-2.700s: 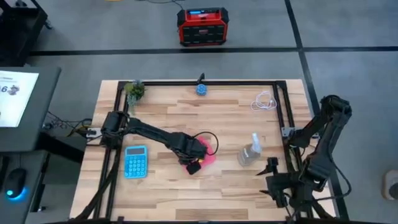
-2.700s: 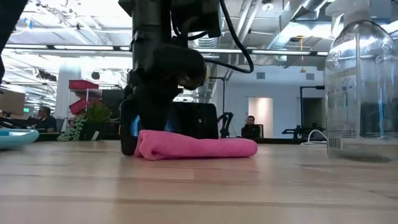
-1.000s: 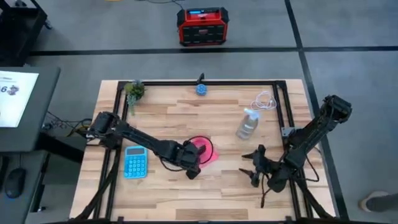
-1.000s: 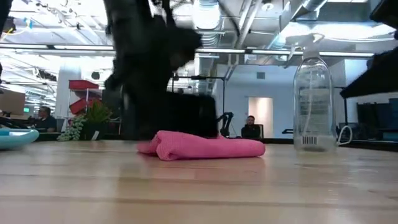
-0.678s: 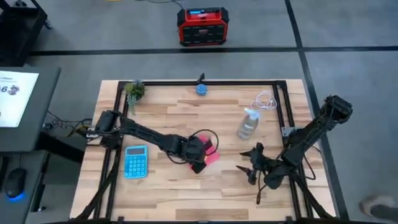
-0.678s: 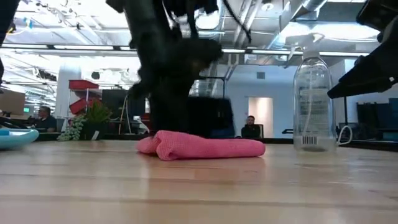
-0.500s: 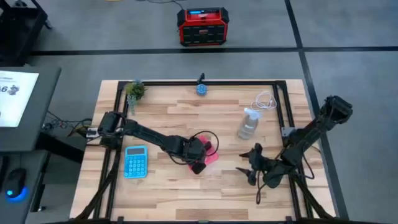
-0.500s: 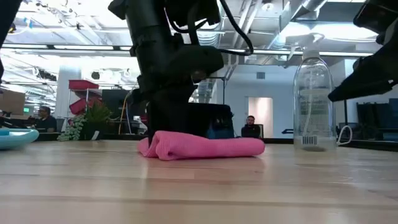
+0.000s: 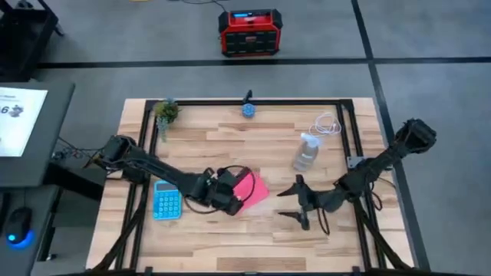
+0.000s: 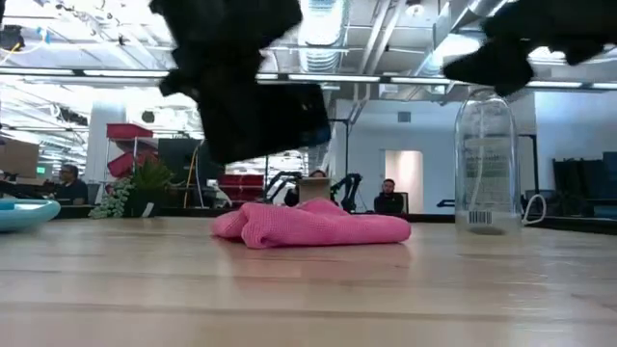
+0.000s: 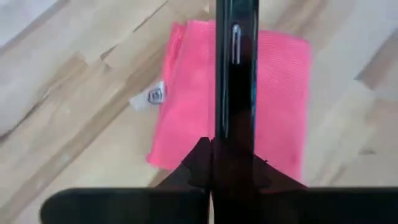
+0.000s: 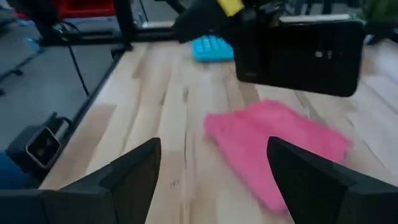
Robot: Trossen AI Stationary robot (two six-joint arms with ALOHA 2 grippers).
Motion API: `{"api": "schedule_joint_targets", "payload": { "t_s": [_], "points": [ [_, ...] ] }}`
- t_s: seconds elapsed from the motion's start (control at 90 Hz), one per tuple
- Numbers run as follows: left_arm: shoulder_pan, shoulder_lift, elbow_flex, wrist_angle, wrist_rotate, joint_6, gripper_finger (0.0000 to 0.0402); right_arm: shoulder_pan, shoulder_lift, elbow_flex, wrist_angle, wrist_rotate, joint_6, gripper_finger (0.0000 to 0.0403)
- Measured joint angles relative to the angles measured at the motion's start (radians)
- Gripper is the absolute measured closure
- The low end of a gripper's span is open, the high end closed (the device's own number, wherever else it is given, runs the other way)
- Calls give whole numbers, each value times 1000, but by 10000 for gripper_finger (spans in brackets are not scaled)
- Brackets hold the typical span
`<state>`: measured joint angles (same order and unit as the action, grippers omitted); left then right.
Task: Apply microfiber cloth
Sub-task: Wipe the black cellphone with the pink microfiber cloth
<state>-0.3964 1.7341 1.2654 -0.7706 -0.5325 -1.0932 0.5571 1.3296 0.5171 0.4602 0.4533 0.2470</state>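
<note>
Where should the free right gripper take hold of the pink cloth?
Probably the microfiber cloth's edge nearest the open right gripper, coming in low. It lies folded and bunched on the table, and the left gripper holds the phone above its far side.

The high view looks down at a slant on the whole table [image 9: 230, 238]. The low view sits at tabletop height, close to the microfiber cloth [image 10: 313, 224], which also shows in the left wrist view from close above.

We see the flat black phone [image 11: 235, 93] edge-on, hiding a middle strip of the soft bright pink-red microfiber cloth [image 11: 280, 87]; the left gripper's fingertips around it stay hidden.
</note>
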Motion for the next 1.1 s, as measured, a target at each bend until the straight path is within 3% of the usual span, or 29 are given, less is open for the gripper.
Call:
{"api": "schedule_joint_targets", "payload": {
  "t_s": [0.122,0.256,0.389,0.489,0.678,0.911,1.011,1.1],
  "points": [
    [-37,-63,-181,197,-15,-65,393,-85,28,0,27,-116,-26,121],
    [-74,-179,-432,576,-19,-118,393,-158,132,31,78,-257,-65,121],
    [-102,-229,-641,956,-59,-117,393,-212,295,136,68,-322,-134,121],
    [-115,-229,-718,1133,-90,-119,393,-259,399,234,71,-326,-182,121],
    [-147,-227,-748,1123,-137,-168,393,-359,555,372,-8,-330,-197,121],
    [-178,-227,-748,1119,-177,-183,392,-435,694,411,-12,-496,-176,127],
    [-186,-227,-748,1118,-199,-187,391,-442,723,412,-6,-520,-164,163],
    [-192,-227,-748,1121,-209,-188,391,-434,729,408,-17,-519,-139,230]
  ]
}}
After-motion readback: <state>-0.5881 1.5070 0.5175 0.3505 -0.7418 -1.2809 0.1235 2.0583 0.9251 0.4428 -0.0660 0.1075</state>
